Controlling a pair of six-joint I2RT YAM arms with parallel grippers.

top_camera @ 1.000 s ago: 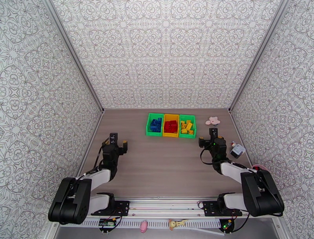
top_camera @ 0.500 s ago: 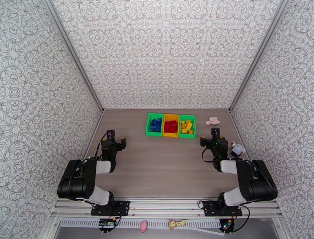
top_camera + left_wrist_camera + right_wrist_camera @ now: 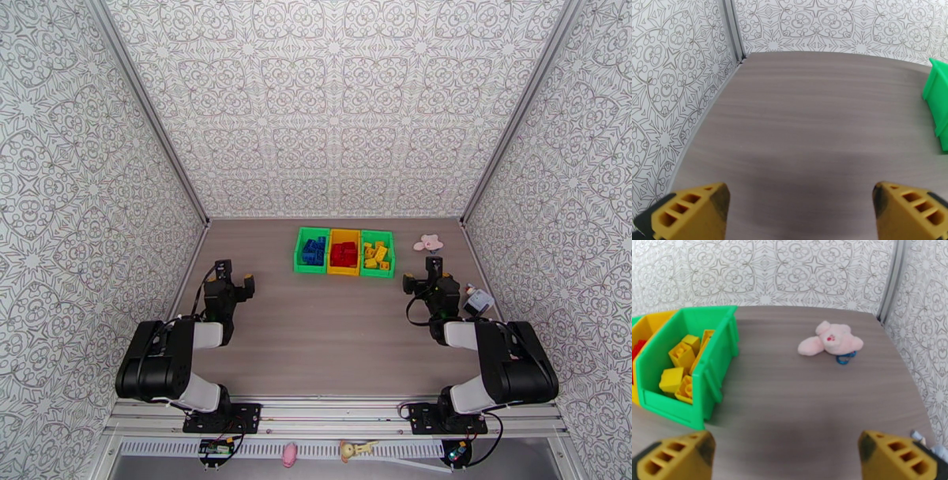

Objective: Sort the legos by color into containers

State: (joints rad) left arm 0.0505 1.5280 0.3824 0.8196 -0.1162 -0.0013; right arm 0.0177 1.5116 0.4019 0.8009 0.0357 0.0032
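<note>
Three joined containers stand at the back middle of the table. The left green bin [image 3: 299, 254] holds blue legos [image 3: 314, 249], the yellow bin [image 3: 344, 271] holds red legos [image 3: 343, 253], and the right green bin [image 3: 376, 274] holds yellow legos [image 3: 375, 254]. My left gripper [image 3: 236, 277] hovers open and bare at the table's left, with a corner of the green bin [image 3: 938, 98] at its right. My right gripper [image 3: 419, 274] is open and bare just right of the bins. Its wrist view looks at the yellow legos [image 3: 681, 366] in the green bin [image 3: 707, 386].
A pink plush toy [image 3: 430, 242] [image 3: 829, 343] lies right of the bins near the back wall. A small white and grey object [image 3: 478, 301] rests by the right wall beside my right arm. Patterned walls close the table on three sides.
Both arms' elbows came forward and down between a second ago and half a second ago. Nothing has moved since, and both grippers stayed open.
</note>
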